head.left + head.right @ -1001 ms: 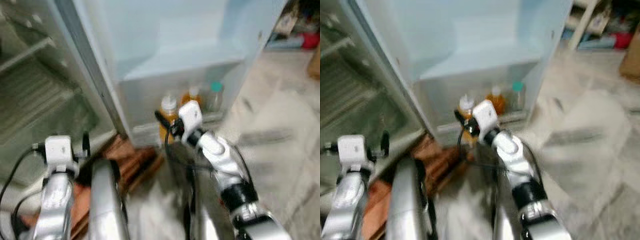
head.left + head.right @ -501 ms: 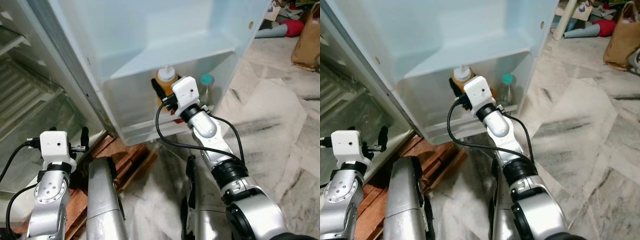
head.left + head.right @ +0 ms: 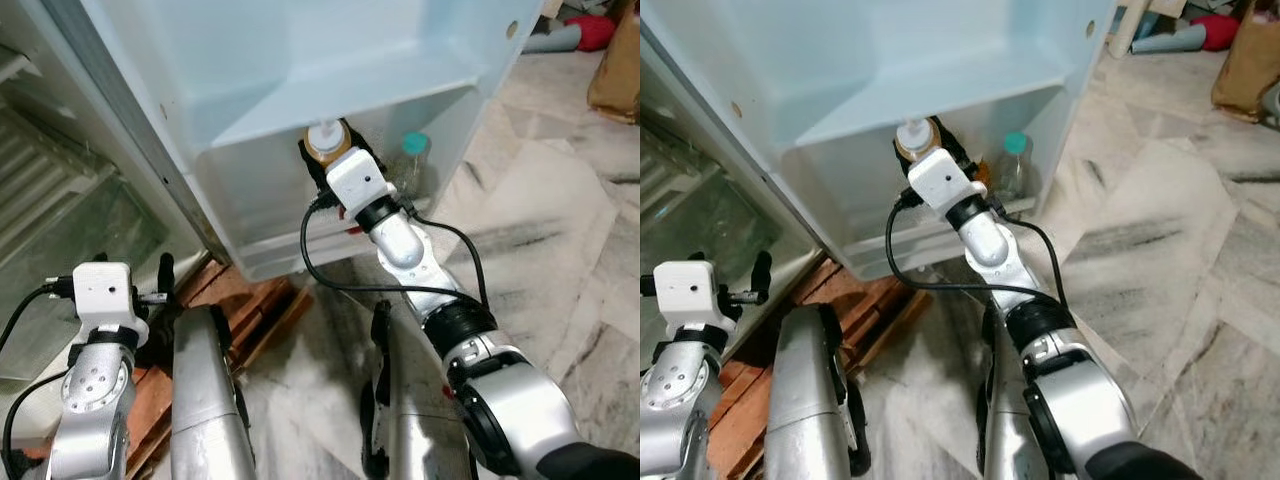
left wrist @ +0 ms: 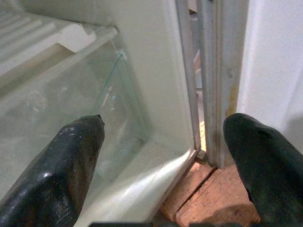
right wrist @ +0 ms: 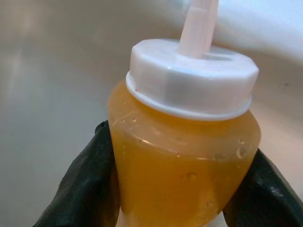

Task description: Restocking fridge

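Fridge stood open on the left, with white shelves and a clear drawer low down inside it. Left pincer hung low in front of that drawer, its two black fingers wide apart and holding nothing. Under the fridge lay reddish wood, and grey marble floor spread out to the right.

Fridge door was swung open in the middle, pale blue inside, with a bin at its bottom. Right pincer reached up to that bin. Its fingers were closed tight on the two sides of an orange bottle. This bottle had a white cap with a spout and stood upright, just above the bin and under the shelf over it. Beside it to the right, inside the bin, stood a clear bottle with a green cap. Far right, a brown bag sat on the floor.
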Motion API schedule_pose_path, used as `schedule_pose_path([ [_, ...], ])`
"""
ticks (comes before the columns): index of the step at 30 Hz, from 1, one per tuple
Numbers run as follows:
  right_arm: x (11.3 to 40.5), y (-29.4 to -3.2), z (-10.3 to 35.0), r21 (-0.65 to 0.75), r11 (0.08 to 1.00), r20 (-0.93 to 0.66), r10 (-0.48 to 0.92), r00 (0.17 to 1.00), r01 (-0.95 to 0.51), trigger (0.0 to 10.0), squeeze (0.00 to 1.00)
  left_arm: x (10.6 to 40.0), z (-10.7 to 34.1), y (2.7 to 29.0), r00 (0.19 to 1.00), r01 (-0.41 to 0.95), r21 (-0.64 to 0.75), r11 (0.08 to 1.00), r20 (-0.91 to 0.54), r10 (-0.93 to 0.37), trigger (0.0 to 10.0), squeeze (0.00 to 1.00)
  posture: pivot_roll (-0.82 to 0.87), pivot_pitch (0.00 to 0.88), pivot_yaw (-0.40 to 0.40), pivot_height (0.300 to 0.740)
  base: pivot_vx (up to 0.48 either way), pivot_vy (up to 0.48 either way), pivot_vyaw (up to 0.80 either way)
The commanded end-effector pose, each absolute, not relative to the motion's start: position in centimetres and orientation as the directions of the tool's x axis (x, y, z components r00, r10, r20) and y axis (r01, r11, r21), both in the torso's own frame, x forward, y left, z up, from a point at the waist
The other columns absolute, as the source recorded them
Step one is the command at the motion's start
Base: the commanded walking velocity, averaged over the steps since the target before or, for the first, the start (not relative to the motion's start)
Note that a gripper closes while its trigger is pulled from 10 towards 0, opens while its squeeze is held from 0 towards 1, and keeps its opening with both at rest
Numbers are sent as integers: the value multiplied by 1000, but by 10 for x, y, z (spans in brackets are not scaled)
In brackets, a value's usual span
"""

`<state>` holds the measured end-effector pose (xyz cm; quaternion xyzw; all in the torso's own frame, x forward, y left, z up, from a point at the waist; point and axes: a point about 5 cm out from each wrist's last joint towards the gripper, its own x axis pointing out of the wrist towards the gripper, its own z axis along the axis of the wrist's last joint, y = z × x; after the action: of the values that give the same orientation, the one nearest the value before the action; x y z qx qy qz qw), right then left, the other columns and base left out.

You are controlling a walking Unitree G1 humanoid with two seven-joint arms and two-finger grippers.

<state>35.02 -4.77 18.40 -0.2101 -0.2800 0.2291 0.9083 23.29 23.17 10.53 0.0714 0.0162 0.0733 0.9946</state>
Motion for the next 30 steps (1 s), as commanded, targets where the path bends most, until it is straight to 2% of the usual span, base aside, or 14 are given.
schedule_pose_path([
  [1,337,-23,240,-510,819,630,563,535,-262,10000,0,228,105,236,987,-152,145,978,-34,159,10000,0,136,274,10,484,0,0,0],
  [3,338,-21,230,-519,809,598,575,558,-277,10000,0,227,104,235,987,-151,142,978,-37,158,10000,0,130,276,11,484,0,0,0],
  [5,343,-23,198,-517,789,485,590,645,-333,10000,0,226,102,232,987,-144,131,981,-47,151,10000,0,135,278,9,484,0,0,0],
  [7,344,-24,195,-509,792,476,586,656,-338,10000,0,226,102,231,988,-142,129,981,-48,149,10000,0,136,278,8,484,0,0,0],
  [11,345,-35,170,-442,814,388,552,738,-377,10000,0,225,102,231,987,-145,124,982,-58,153,10000,0,132,276,1,484,0,69,0],
  [22,345,-45,171,-451,826,415,530,739,-340,10000,0,228,100,228,987,-139,112,984,-62,147,10000,0,121,263,-6,484,0,321,0],
  [30,344,-43,192,-457,837,501,523,689,-302,10000,0,231,99,227,988,-135,110,985,-63,143,10000,0,117,253,-5,484,0,228,0],
])
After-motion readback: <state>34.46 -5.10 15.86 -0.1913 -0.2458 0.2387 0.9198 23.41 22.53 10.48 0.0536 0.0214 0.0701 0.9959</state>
